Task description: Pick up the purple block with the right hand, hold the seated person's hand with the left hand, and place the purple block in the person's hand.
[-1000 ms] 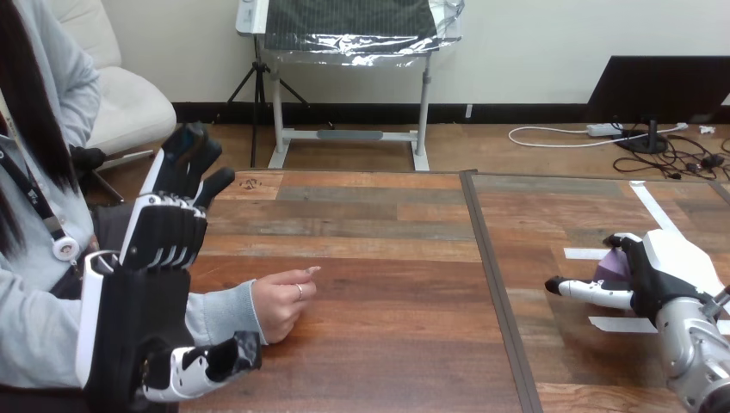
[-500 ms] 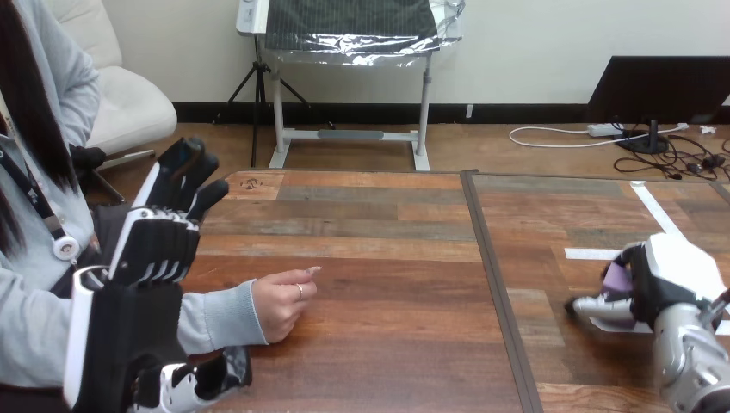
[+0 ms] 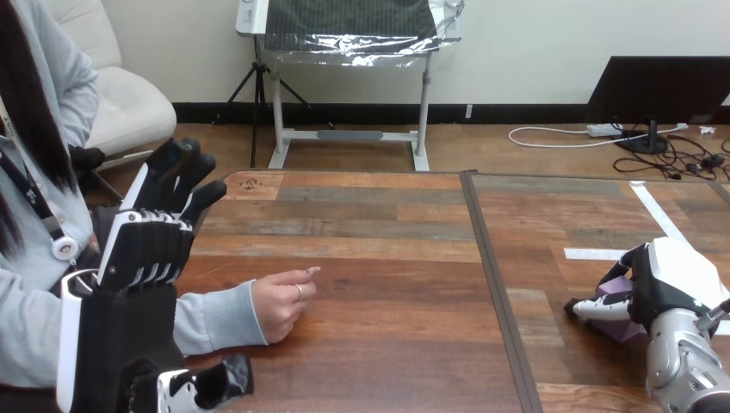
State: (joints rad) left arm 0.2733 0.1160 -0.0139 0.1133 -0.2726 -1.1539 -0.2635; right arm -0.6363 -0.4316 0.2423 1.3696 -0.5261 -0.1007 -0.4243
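Note:
The purple block (image 3: 614,287) lies on the right part of the table, mostly hidden inside my right hand (image 3: 667,280). That hand's fingers come down over the block's top and its thumb (image 3: 596,308) crosses the block's front. My left hand (image 3: 142,249) is raised at the left with straight fingers, back toward the left, above the person's grey sleeve. The person's hand (image 3: 280,303) rests on the table just right of my left hand, loosely curled, with one finger pointing right. My left hand and the person's hand are apart.
White tape strips (image 3: 592,254) mark the right tabletop near my right hand. A dark seam (image 3: 492,284) runs front to back between the two table halves. The person's forearm (image 3: 219,318) lies along the left front edge.
My right hand has drawn back toward the near edge and its thumb has closed in against the purple block. My left hand has drifted slightly left. The person's hand has stayed still.

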